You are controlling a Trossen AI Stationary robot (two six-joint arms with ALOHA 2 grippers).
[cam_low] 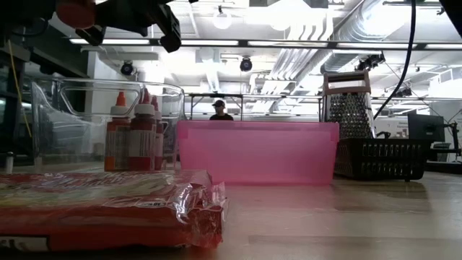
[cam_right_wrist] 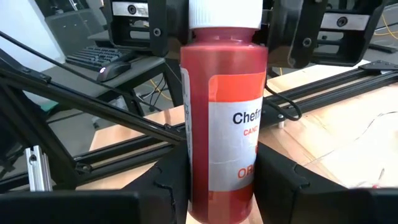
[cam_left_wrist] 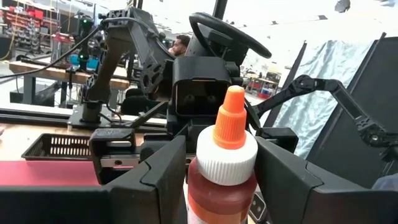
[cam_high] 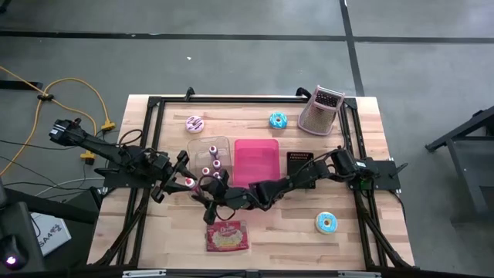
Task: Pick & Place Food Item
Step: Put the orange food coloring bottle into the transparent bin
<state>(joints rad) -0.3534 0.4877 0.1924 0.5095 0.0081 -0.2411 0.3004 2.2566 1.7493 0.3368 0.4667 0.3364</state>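
A sauce bottle [cam_high: 189,183] with red-brown contents, a white cap and an orange nozzle stands upright in the air left of the table's middle. Only my right gripper is shut on it. My left gripper [cam_high: 183,184] comes from the table's left, my right gripper [cam_high: 203,188] from the right. In the left wrist view the bottle [cam_left_wrist: 222,155] stands between my left fingers, with the right gripper behind it. In the right wrist view its labelled body [cam_right_wrist: 227,118] fills the gap between my right fingers. In the low view its bottom [cam_low: 76,11] shows high above the table. My left gripper holds its two fingers open around the bottle's upper body, just below the white cap [cam_left_wrist: 202,190]. The fingers lie level, coming from the table's left. The bottle is upright and lifted clear. My right gripper pinches the bottle's labelled lower body [cam_right_wrist: 199,177] between its two fingers. The fingers lie level, coming from the table's right, opposite the left gripper. The bottle stands upright with its cap up.
A clear container [cam_high: 220,144] holding several more sauce bottles [cam_low: 137,137] stands just behind the grippers, beside a pink tray [cam_high: 256,162] and a black basket [cam_high: 299,162]. A red snack packet [cam_high: 227,236] lies near the front edge. A grater [cam_high: 320,112] and three donuts lie around.
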